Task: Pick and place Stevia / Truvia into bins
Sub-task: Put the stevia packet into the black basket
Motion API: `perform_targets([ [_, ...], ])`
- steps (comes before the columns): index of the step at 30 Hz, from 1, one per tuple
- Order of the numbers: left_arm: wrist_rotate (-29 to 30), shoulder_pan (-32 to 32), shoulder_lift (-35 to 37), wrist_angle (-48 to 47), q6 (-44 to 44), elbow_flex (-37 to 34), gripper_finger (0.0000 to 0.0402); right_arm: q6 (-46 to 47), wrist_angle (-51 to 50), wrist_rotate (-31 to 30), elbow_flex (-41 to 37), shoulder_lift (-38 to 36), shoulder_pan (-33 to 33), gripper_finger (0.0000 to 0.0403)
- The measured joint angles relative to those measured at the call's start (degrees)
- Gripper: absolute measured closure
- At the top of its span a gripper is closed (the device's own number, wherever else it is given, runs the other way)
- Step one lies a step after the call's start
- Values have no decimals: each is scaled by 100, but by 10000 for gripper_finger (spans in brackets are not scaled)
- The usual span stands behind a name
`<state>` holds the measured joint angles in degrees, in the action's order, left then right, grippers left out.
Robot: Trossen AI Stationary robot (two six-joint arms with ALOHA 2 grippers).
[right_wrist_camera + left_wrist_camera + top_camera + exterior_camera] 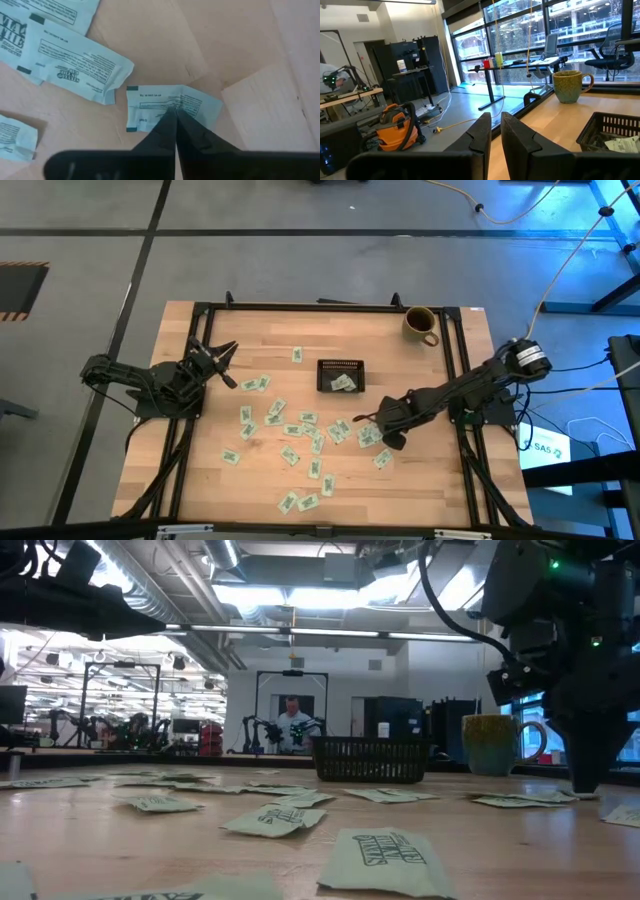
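Two packets (pixel 344 383) in black tray (pixel 341 364), rest scattered on worktop (pixel 270 330). Right hand (pixel 175 114) clenched, pinching packet (pixel 150 107) on worktop. Left hand (pixel 492 131) parked, fingers nearly together, empty.

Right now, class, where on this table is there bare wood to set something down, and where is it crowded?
Bare wood: the far strip between the left gripper and the mug, and the near right corner. The tray already holds packets. Crowded: loose packets fill the middle, where the right gripper pinches one.
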<state>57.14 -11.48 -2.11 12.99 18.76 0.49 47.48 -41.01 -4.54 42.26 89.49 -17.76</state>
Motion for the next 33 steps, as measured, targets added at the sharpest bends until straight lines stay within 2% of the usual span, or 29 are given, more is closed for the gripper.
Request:
perform_targets([
  [7,0,1,0,2,0,-1,366,-598,-636,-240,805,-210,176,401],
  [11,0,0,-1,2,0,-2,366,-1070,-933,-866,1415,-230,474,400],
  [14,0,-1,-1,2,0,-1,366,-1696,-924,-1041,1780,-229,768,401],
  [17,0,-1,-2,2,0,-2,366,-2261,-597,-1047,2076,-240,1134,401],
  [23,0,-1,-1,1,0,-1,364,-3262,338,-1043,2155,-220,1861,401],
  [33,0,-1,-1,2,0,0,364,-3622,735,-546,2155,544,2398,401],
])
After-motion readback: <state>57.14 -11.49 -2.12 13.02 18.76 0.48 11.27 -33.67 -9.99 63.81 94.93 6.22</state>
